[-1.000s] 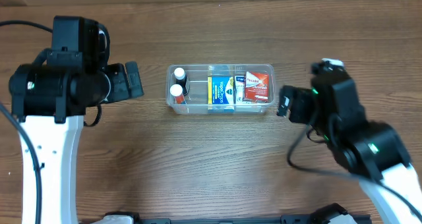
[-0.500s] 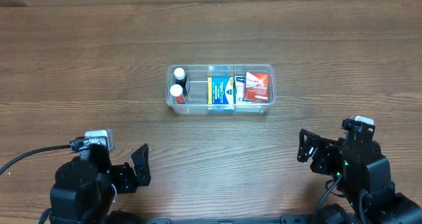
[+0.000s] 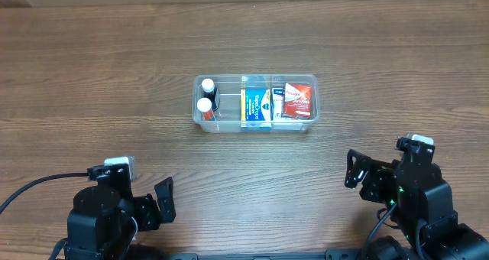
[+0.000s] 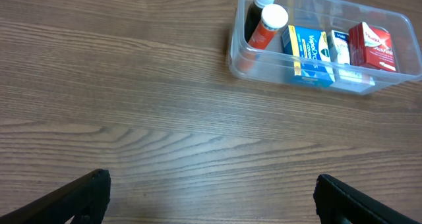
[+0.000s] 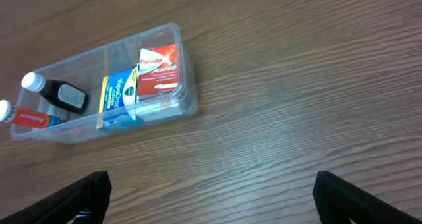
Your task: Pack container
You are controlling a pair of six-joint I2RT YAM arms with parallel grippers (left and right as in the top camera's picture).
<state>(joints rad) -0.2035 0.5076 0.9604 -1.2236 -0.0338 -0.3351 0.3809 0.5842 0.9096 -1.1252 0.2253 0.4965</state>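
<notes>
From above: one clear container [image 3: 200,121] sits on the wooden bench [image 3: 92,69]. It lies well ahead of both end effectors, off to the right of the left end effector [image 3: 162,202] and off to the left of the right end effector [image 3: 351,170]. Five things are inside it: two white-capped bottles and three boxes. The dark bottle [image 3: 208,86] and the orange bottle [image 3: 204,105] fill the end nearer the left end effector's side. The blue box [image 3: 256,105] is in the middle, then a small white box [image 3: 278,99], and the red box [image 3: 297,102] is at the end nearer the right end effector's side. From this height I cannot tell how far either end effector is spread.

Left wrist view: the left end effector [image 4: 212,179] is spread wide, with one dark finger in each lower corner. It holds nothing and touches nothing, and bare bench shows between the fingers. The container [image 4: 239,60] is ahead and to the right, well apart, with its bottle end nearest.

Right wrist view: the right end effector [image 5: 211,179] is also spread wide, empty, and touching nothing. The container [image 5: 188,85] is ahead and to the left, well apart, with its red-box end nearest and the two bottles at its far end.
</notes>
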